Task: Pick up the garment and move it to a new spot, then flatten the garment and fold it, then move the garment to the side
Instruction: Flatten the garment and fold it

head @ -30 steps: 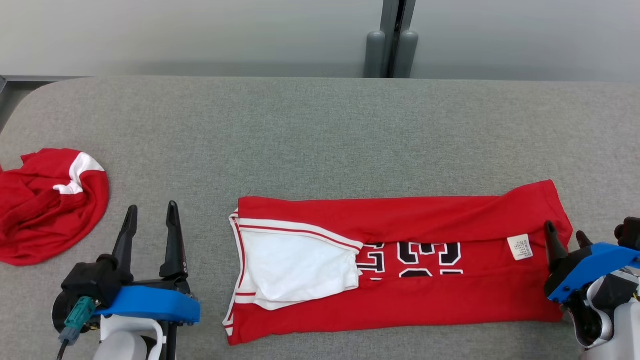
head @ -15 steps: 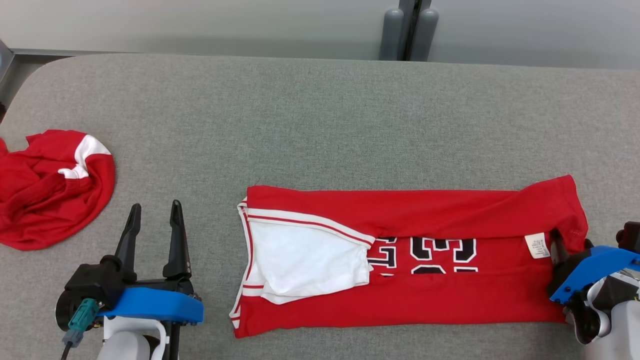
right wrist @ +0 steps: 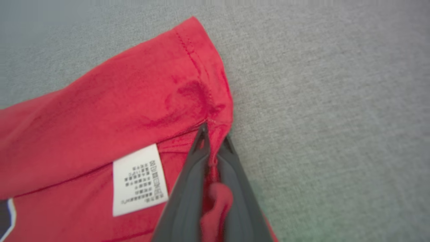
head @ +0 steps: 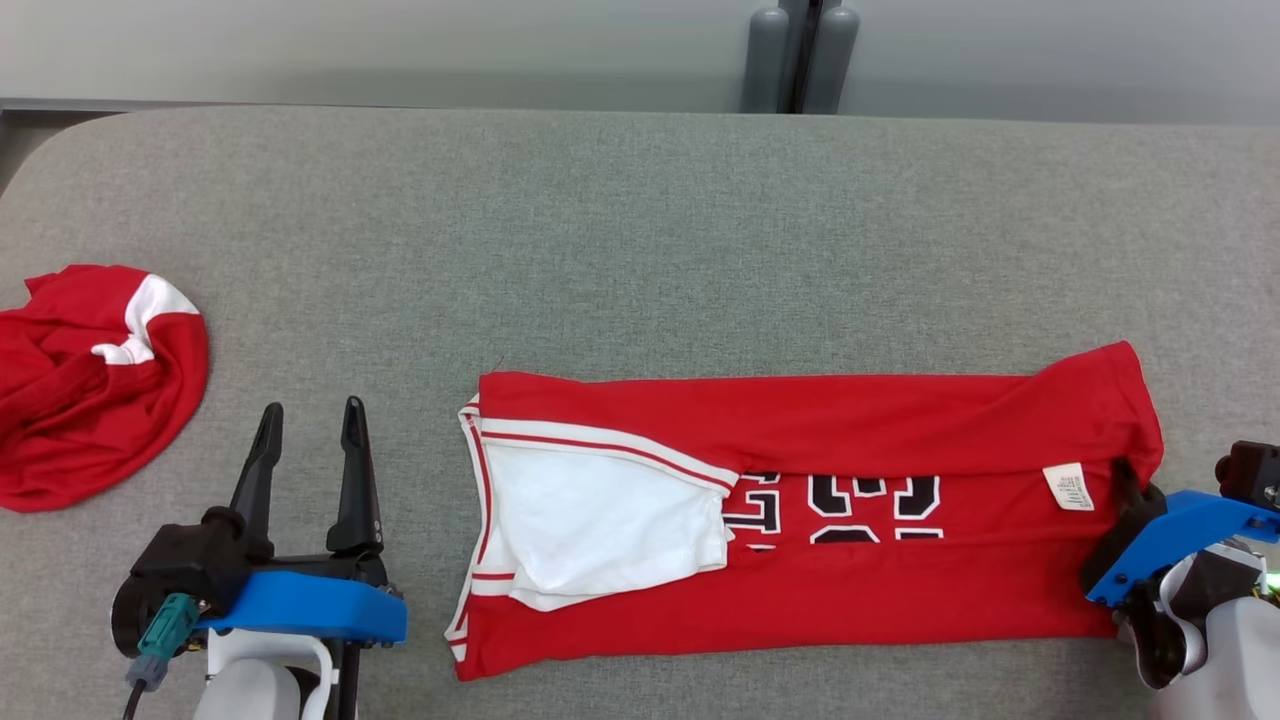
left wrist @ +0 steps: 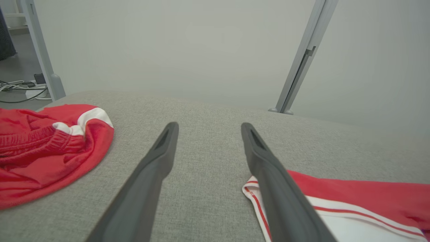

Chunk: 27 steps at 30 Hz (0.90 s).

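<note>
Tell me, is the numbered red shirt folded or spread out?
Folded: the shirt lies as a long strip, an upper flap half covering the black numbers.

Count on one grey table (head: 640, 250): garments 2, grippers 2, label 1, posts 2.
Garments, red with white trim: one folded garment (head: 800, 600) and one crumpled garment (head: 90, 420), total two. Grippers: left gripper (head: 311, 407) and right gripper (right wrist: 215, 134), total two, each with two dark fingers (left wrist: 147, 174), four fingers in all. White printed label (head: 1068, 487) on the folded garment: one. Grey posts (head: 768, 60) side by side beyond the table's far edge: two. Black-and-white characters on the folded garment: partly covered, number cannot be told.
</note>
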Available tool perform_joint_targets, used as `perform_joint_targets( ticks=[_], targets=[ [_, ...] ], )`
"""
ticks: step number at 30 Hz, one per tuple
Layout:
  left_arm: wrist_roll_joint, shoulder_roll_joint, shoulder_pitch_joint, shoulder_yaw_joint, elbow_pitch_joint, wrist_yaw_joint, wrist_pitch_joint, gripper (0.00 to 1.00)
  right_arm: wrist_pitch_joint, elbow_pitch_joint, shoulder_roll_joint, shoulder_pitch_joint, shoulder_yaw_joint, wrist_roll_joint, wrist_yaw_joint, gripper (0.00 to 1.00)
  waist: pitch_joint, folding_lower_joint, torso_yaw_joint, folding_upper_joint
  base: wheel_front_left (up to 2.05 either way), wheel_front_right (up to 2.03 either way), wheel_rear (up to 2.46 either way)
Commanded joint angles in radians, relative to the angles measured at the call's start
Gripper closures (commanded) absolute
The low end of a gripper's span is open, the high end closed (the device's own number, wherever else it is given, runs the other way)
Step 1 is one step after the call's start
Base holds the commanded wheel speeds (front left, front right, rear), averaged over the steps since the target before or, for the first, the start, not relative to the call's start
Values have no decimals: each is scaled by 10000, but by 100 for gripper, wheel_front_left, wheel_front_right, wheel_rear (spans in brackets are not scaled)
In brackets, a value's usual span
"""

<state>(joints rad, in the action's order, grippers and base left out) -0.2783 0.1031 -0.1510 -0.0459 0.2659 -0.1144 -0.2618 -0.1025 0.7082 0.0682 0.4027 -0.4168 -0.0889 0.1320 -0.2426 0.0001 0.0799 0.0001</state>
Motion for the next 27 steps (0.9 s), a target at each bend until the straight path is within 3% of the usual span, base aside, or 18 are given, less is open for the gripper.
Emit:
perform_joint_targets(
  ticks=[1, 10, 15, 20, 27],
  targets=[
    [87, -5, -71, 45, 31, -44, -43, 0, -38, 130, 55, -272, -64, -1, -24, 100, 63, -1, -46, -1, 0, 0, 0],
    [248, -139, 116, 122, 101, -108, -44, 0, -474, -1966, 1016, -852, -1138, 19, -15, 100, 523, -1, -79, -1, 0, 0, 0],
    [295, -171, 221, 204, 104, -133, -44, 0, -1201, -3542, 819, -1356, -1359, 226, -13, 100, 708, -1, -138, -1, 0, 0, 0],
    [375, -201, 310, 244, 111, -152, -44, 0, -1905, -5200, 223, -1798, -539, 185, -12, 100, 869, -1, -191, -1, 0, 0, 0],
    [401, -266, 280, 115, 170, -171, -44, 0, -2376, -6634, -168, -2332, 1831, -572, -12, 100, 997, -1, -23, -1, 0, 0, 0]
  ],
)
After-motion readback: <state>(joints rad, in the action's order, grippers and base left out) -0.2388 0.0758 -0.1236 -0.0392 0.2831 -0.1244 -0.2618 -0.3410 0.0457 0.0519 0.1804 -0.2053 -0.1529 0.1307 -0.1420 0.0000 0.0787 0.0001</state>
